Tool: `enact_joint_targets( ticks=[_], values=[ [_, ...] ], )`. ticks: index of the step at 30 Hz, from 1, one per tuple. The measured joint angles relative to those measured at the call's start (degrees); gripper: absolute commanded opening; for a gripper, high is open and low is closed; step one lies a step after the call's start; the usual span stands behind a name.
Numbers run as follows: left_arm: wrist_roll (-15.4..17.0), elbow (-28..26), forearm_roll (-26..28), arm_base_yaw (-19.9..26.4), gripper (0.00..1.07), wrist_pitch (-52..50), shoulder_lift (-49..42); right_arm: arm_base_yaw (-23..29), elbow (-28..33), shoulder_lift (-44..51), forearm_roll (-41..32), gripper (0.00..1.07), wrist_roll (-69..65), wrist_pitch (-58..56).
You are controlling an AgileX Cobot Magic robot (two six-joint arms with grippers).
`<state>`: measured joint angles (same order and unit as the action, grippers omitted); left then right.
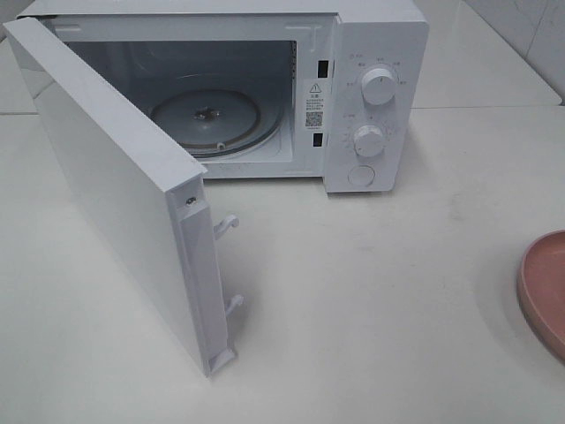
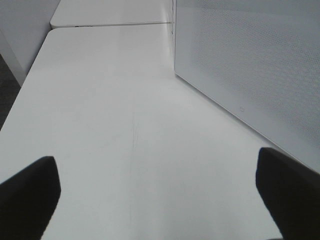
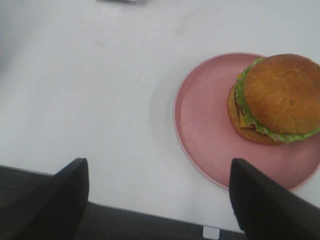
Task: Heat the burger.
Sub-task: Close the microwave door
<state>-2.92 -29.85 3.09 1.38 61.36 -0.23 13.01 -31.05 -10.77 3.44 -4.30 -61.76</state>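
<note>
Microwave [image 1: 265,88] door [image 1: 124,203] already swung wide, turntable [image 1: 206,117] bare, so the load step is not yet done; burger [image 3: 277,97] sits on the pink plate [image 3: 210,135], off toward the plate's far side from my right gripper [image 3: 155,200], out by the table's right edge; in the high view only a sliver of that plate [image 1: 546,287] shows and the burger itself is out of frame.

Risks as I judge them: burger is tall and stacked, so a pinch on the bun alone could slide the top off or squash it; plate is light and near the table [image 1: 371,309] edge, so a low approach could shove it off; open door juts well out from the cavity, its latch hooks facing the carry path from the right, so a lazy arc could clip it; cavity mouth looks tight for a tall burger plus fingers.

Right fingers [image 3: 50,205]: spread fairly wide, gripping nothing, touching nothing, hovering above the table with the plate just ahead.

Left gripper [image 2: 155,200]: fingers [image 2: 27,195] fully spread, empty, over bare table beside the door's outer face; no contact.
</note>
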Motion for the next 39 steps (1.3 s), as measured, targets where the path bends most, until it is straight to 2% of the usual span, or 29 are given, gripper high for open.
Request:
enact_joint_targets(
  ticks=[7, 14, 39],
  values=[
    [0.00, 0.00, 0.00, 0.00, 1.00, 0.00, 0.00, -4.30, 0.97, 7.68, -0.69, 0.76, 0.06, 1.78],
    [0.00, 0.00, 0.00, 0.00, 1.00, 0.00, 0.00, -7.16, 2.29, 10.94, -2.23, 0.76, 1.09, 3.61],
    [0.00, 0.00, 0.00, 0.00, 1.00, 0.00, 0.00, -7.28, 2.41, 10.94, -2.52, 0.76, 1.49, 3.90]
  ],
)
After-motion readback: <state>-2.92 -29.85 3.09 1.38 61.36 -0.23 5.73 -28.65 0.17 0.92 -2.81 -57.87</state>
